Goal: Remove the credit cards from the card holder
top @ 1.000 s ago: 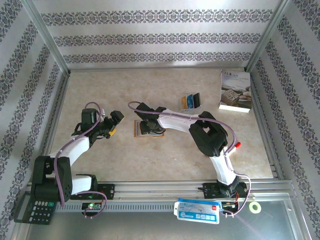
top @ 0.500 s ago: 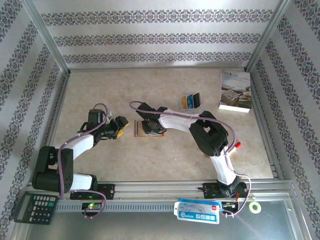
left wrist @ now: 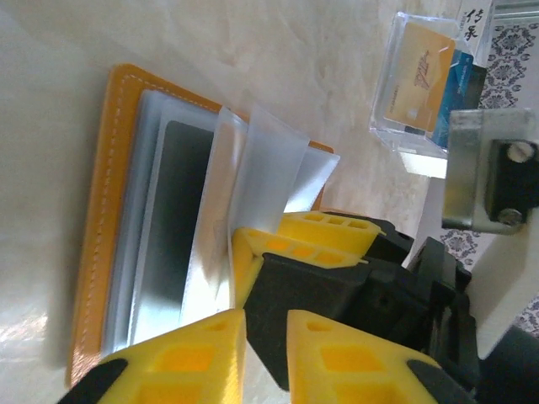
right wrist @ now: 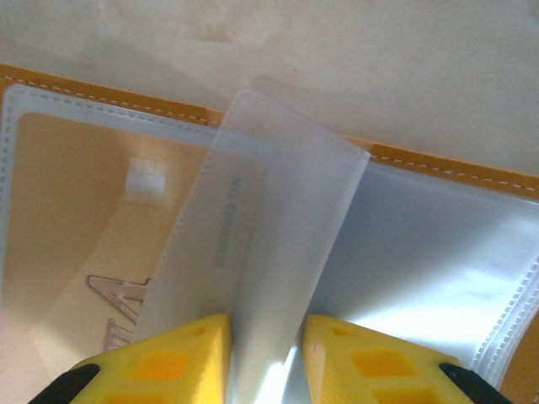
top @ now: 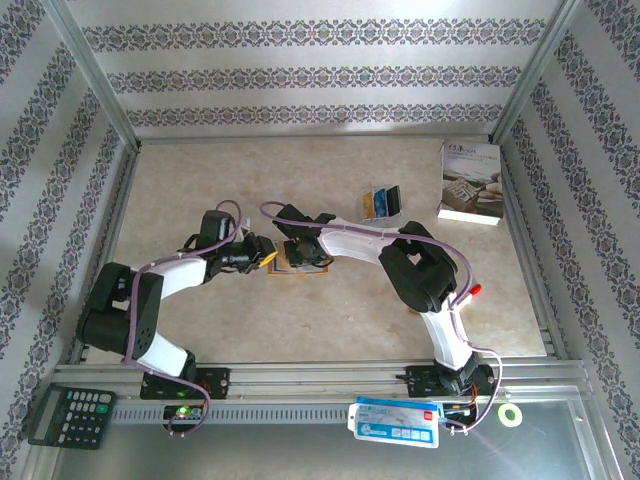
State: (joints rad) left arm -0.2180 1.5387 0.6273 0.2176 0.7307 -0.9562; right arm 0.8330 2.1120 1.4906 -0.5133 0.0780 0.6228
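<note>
**Pale stone-look tabletop (top: 200,180), and a wallet being worked page by page**

At mid-table, between the two arms, lies the small orange-tan leather-like card holder (left wrist: 94,252). It is spread open and flat, with its clear inner pockets facing up.

The right gripper (right wrist: 265,337) pinches a frosted translucent plastic sleeve (right wrist: 269,219) between its yellow fingers and tilts it up off the stack. I judge the point is to uncover the pocket beneath, where a gold card (right wrist: 76,219) sits behind stitched plastic.

The left gripper (left wrist: 265,324) is low at the holder's near-left edge with its jaws drawn close. Whether they nip anything I cannot tell. It is most likely there to pin the wallet or pull a card while the other arm keeps the page lifted.

Further back, well apart from the wallet, a clear plastic stand (top: 380,203) holds gold and blue cards upright — probably the drop-off for what comes out.
</note>
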